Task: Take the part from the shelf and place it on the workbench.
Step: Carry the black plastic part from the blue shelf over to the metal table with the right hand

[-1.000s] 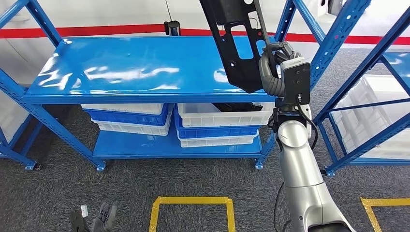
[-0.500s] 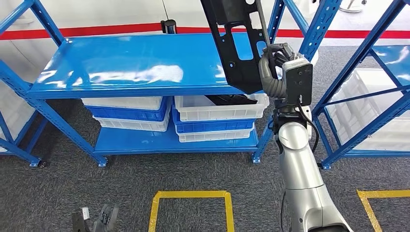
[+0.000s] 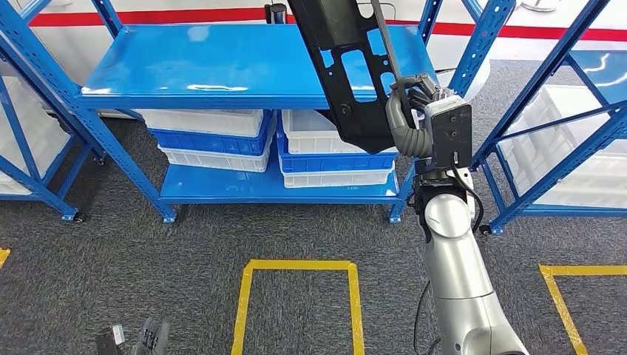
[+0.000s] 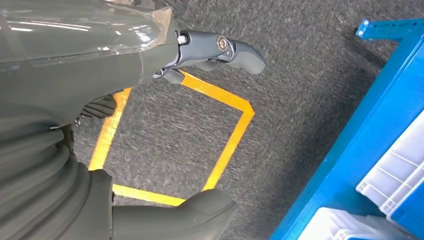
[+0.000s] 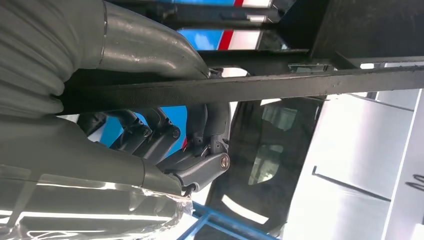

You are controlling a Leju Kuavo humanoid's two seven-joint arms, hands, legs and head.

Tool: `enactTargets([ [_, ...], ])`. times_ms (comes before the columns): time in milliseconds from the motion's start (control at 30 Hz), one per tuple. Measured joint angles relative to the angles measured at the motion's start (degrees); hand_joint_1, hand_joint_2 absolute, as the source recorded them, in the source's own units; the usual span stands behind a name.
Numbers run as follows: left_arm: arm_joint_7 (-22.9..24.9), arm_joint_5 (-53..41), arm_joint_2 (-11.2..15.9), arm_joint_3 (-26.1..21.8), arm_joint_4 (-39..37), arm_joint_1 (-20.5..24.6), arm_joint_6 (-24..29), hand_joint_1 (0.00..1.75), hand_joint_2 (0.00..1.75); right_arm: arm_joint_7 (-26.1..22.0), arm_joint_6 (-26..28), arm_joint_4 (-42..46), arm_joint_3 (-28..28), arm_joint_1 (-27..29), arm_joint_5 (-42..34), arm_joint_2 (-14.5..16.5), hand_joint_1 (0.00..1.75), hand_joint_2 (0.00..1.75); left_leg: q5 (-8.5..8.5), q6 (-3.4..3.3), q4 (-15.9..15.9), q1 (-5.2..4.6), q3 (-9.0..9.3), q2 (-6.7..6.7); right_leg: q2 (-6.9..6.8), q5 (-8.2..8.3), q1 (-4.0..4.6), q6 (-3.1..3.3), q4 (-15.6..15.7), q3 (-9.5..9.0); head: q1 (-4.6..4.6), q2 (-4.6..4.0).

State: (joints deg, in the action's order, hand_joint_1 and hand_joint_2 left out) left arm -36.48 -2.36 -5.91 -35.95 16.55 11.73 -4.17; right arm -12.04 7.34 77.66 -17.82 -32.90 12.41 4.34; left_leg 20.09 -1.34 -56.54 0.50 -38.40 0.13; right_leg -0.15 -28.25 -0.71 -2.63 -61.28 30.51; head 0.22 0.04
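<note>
Right hand [image 3: 411, 111] raised at about 1 o'clock in the head view, fingers [image 3: 421, 83] wrapped round the edge bar of the part [image 3: 347, 59], a flat black panel with cut-out slots, carried upright and tilted, its top running off toward 12 o'clock. Part clear of the shelf [image 3: 222, 66], hanging in front of its blue top board and overlapping the white and blue bins [image 3: 325, 159] on the lower level. In the right wrist view, thumb [image 5: 145, 45] over the bar and dark fingers [image 5: 200, 160] curled under it, the part [image 5: 280, 85] clamped between. Left hand [image 4: 125, 125] hanging low over grey carpet and a yellow floor square [image 4: 227, 145]; fingers apparently apart round nothing, though largely hidden
</note>
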Motion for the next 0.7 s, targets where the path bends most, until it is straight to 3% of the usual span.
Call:
enactTargets([
  [67, 0.2, -0.3, 0.0, 0.0, 0.2, 0.1, 0.0, 0.0, 1.75, 0.0, 0.2, -0.1, 0.6, 0.0, -0.4, 0.1, 1.75, 1.75, -1.31, 0.65, 0.2, -0.07, -0.56, 0.02, 0.11, -1.52, 0.46, 0.7, 5.1, -2.96, -0.09, 0.0],
  [133, 0.5, -0.5, 0.1, 0.0, 0.2, 0.1, 0.2, 0.0, 1.75, 0.0, 0.4, -0.4, 1.1, 0.1, -0.5, 0.1, 1.75, 1.75, -1.88, 1.31, 0.4, 0.09, -1.02, -0.03, 0.13, -0.77, 0.16, 1.38, 5.4, -2.14, -0.17, -0.01],
  [167, 0.8, -0.6, 0.1, 0.0, 0.2, 0.1, 0.3, 0.0, 1.75, 0.0, 0.5, -0.5, 1.4, 0.1, -0.5, 0.1, 1.75, 1.75, -0.67, 1.62, -0.3, 0.22, -1.52, -0.07, 0.09, -0.12, -0.1, 1.99, 5.4, -1.63, -0.24, -0.01],
  [200, 0.9, -0.6, 0.1, 0.0, 0.2, 0.1, 0.4, 0.0, 1.75, 0.0, 0.6, -0.7, 1.6, 0.1, -0.6, 0.1, 1.75, 1.75, 1.67, 1.9, -2.3, 0.36, -2.27, -0.13, 0.02, 0.63, -0.38, 2.56, 5.4, -0.99, -0.42, -0.01],
  [267, 1.1, -0.6, 0.0, 0.0, 0.2, 0.1, 0.6, 0.0, 1.75, 0.0, 0.7, -1.2, 1.9, 0.0, -0.6, 0.1, 1.75, 1.75, 7.94, 2.4, -9.6, 0.58, -4.25, -0.2, -0.05, 2.12, -0.42, 3.33, 5.3, 0.53, -0.74, 0.0],
  [300, 1.2, -0.6, 0.0, 0.0, 0.2, 0.1, 0.7, 0.0, 1.75, 0.0, 0.7, -1.5, 2.0, -0.1, -0.7, 0.1, 1.75, 1.75, 9.97, 2.63, -13.7, 0.63, -5.04, -0.23, -0.06, 2.83, -0.35, 3.39, 5.3, 1.42, -0.84, 0.0],
  [333, 1.4, -0.6, -0.1, 0.0, 0.2, 0.2, 0.7, 0.0, 1.75, -0.1, 0.8, -1.8, 2.1, -0.2, -0.6, 0.1, 1.75, 1.75, 10.55, 2.82, -16.7, 0.68, -5.29, -0.24, -0.06, 3.55, -0.31, 3.35, 5.2, 2.36, -0.86, 0.0],
  [367, 1.5, -0.7, -0.1, 0.0, 0.2, 0.3, 0.8, 0.0, 1.75, -0.3, 1.0, -2.3, 2.3, -0.3, -0.6, 0.1, 1.75, 1.75, 9.79, 2.91, -18.0, 0.73, -4.7, -0.24, -0.05, 4.26, -0.31, 3.22, 5.1, 3.33, -0.91, 0.0],
  [433, 2.0, -0.7, -0.1, 0.1, 0.2, 0.8, 0.8, 0.0, 1.75, -1.0, 1.3, -3.1, 2.6, -0.4, -0.6, 0.0, 1.75, 1.75, 6.95, 2.81, -14.7, 0.84, -0.47, -0.24, -0.01, 5.6, -0.34, 2.78, 4.8, 5.2, -0.97, 0.0],
  [500, 2.2, -0.9, -0.1, 0.2, 0.2, 1.7, 0.8, 0.0, 1.75, -2.2, 1.4, -3.7, 3.1, -0.3, -0.7, -0.1, 1.75, 1.75, 7.39, 2.33, -6.4, 0.73, 5.99, -0.35, -0.03, 6.74, -0.17, 2.08, 4.5, 6.57, -0.97, 0.0],
  [533, 2.2, -1.0, -0.2, 0.3, 0.2, 2.0, 0.7, 0.0, 1.75, -2.8, 1.5, -3.9, 3.3, -0.3, -0.9, -0.2, 1.75, 1.75, 8.28, 1.96, -3.2, 0.55, 8.13, -0.41, -0.12, 7.31, -0.09, 1.66, 4.5, 6.91, -0.88, 0.0],
  [567, 2.3, -1.1, -0.2, 0.5, 0.2, 2.4, 0.7, 0.0, 1.75, -3.4, 1.6, -4.2, 3.4, -0.3, -1.0, -0.2, 1.75, 1.75, 9.03, 1.54, -1.2, 0.3, 9.23, -0.45, -0.21, 7.89, -0.02, 1.2, 4.6, 7.1, -0.84, 0.0],
  [633, 2.4, -1.4, -0.3, 0.8, 0.2, 2.7, 0.8, 0.0, 1.75, -4.0, 1.8, -4.7, 3.6, 0.0, -1.3, -0.4, 1.75, 1.75, 8.26, 0.4, -0.5, 0.06, 8.81, -0.24, -0.27, 8.84, 0.04, 0.34, 4.9, 7.4, -0.73, 0.0],
  [667, 2.4, -1.4, -0.4, 0.9, 0.2, 2.8, 0.8, 0.0, 1.75, -4.2, 1.8, -4.9, 3.7, 0.1, -1.3, -0.5, 1.75, 1.75, 7.52, -0.21, -0.2, 0.05, 8.3, -0.07, -0.18, 8.24, 0.1, 0.25, 4.4, 7.99, -0.74, 0.0],
  [700, 2.4, -1.4, -0.5, 1.0, 0.2, 2.9, 0.8, 0.0, 1.75, -4.2, 1.8, -5.2, 3.9, 0.2, -1.4, -0.6, 1.75, 1.75, 6.63, -0.75, 0.0, 0.1, 7.6, 0.12, -0.1, 6.59, 0.13, 0.41, 2.8, 8.89, -0.56, 0.0],
])
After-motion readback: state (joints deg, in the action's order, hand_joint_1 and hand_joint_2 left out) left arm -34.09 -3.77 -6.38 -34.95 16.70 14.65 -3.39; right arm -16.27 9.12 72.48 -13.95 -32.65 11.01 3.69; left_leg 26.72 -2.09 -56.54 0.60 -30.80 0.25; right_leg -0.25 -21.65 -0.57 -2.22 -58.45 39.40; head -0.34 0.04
